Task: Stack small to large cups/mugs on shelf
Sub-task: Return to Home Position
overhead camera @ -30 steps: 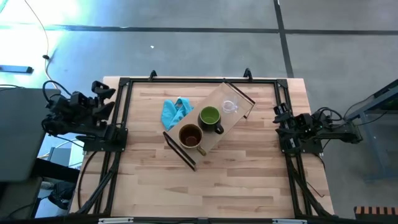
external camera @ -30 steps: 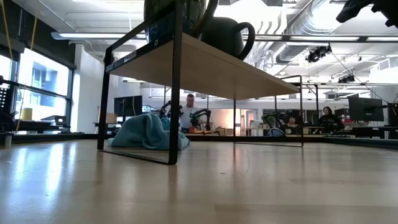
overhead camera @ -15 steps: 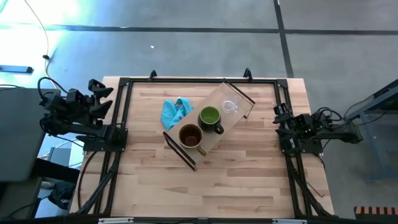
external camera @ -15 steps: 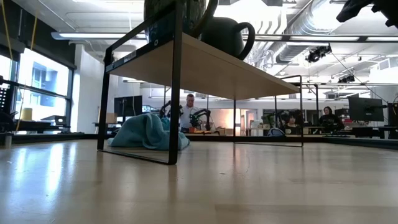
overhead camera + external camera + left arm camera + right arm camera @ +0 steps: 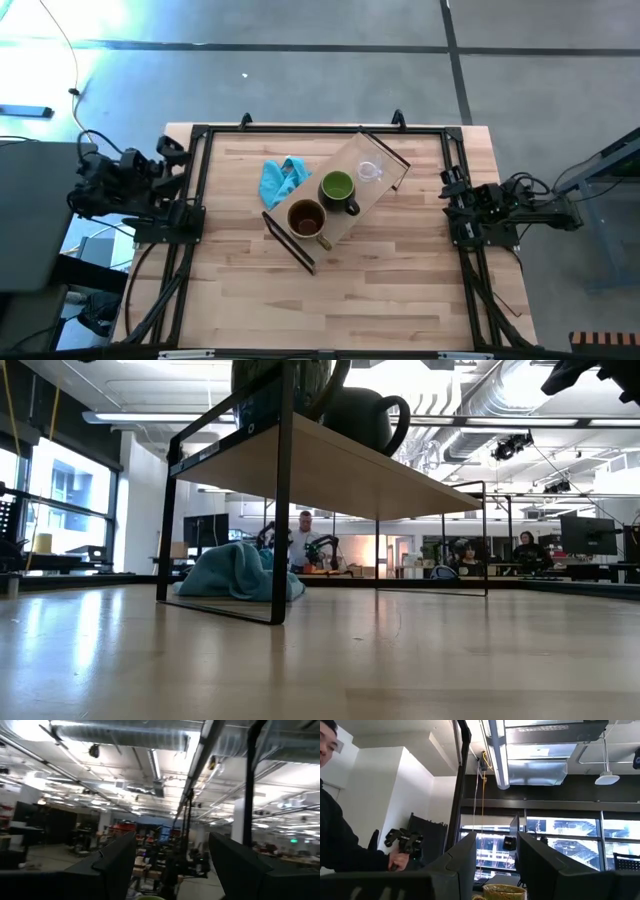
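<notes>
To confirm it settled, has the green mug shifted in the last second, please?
No. The green mug sits unchanged against the shelf, between brown mug and glass cup.

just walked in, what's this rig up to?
Nothing is being handled. The clear glass cup, green mug and brown mug stand in a row on the shelf, smallest to largest, with a blue cloth on the table beside it. The left gripper sits at the table's left edge and the right gripper at its right edge, both open and empty.
</notes>
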